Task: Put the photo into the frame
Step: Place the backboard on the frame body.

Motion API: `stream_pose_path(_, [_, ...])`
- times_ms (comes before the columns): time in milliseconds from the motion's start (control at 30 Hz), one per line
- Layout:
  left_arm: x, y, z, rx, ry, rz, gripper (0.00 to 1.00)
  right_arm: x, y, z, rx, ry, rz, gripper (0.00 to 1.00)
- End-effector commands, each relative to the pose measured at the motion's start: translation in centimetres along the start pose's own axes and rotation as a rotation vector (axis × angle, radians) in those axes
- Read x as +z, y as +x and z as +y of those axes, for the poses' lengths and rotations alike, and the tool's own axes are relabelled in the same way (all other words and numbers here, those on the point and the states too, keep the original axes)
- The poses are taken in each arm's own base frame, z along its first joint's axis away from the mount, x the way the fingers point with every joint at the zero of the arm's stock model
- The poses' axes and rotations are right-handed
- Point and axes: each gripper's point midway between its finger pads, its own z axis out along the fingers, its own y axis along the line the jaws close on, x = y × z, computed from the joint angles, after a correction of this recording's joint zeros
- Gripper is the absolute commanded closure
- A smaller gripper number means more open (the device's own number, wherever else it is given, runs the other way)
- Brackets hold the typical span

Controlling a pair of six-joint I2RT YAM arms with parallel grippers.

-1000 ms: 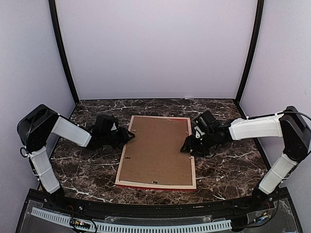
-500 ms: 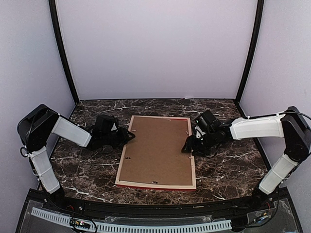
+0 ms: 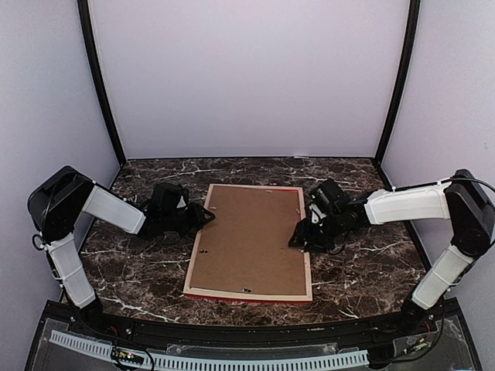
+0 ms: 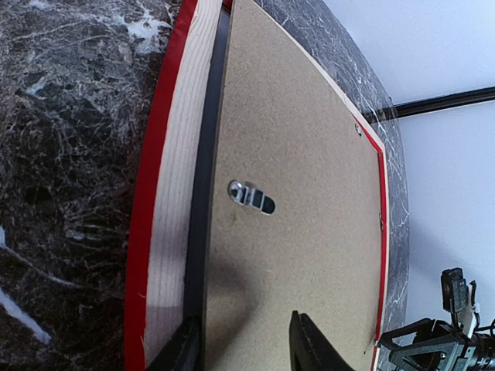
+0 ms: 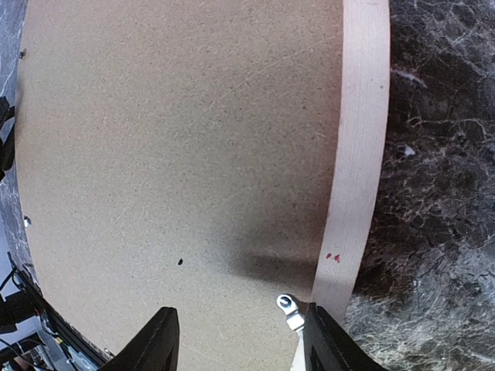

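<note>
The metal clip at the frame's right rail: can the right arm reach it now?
Probably yes: the clip lies uncovered between the open fingertips of the right pincer, with nothing in the way.

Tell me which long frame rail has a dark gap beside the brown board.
The rail at the left pincer: a dark strip separates it from the board. The rail at the right pincer shows none.

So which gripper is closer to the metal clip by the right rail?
Right. The right gripper hovers right at the clip; the left gripper is across the backing board, at the left rail of the frame.
</note>
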Motion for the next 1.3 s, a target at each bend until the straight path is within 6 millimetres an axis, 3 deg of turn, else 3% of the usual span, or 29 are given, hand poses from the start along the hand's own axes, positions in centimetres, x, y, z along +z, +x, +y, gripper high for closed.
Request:
stream_pose_path(0, [0.3,0.1,-1.3,0.027,0.032,0.007,0.61,0.7,0.9,0.2,-0.019,-0.010,0.025,0.45])
stream_pose_path(833, [0.2,-0.1,-1.1,0.027,0.008,-0.008,0.61,0.6,2.4,1.0,0.013,-0.073,0.052,0.48])
stream_pose_path(967, [0.2,-0.1,-1.2,0.036,0.007,-0.006,0.61,-0.4,1.2,1.8,-0.007,-0.077,0.011,0.48])
stream_pose_path(1133, [0.2,0.0,-1.2,0.060,-0.001,0.009,0.58,-3.5,-2.0,3.5,-0.037,-0.104,-0.106,0.47])
stream_pose_path(1267, [0.2,0.0,-1.4,0.096,-0.011,0.024,0.53,-5.3,-4.3,3.0,-0.047,-0.075,-0.175,0.46])
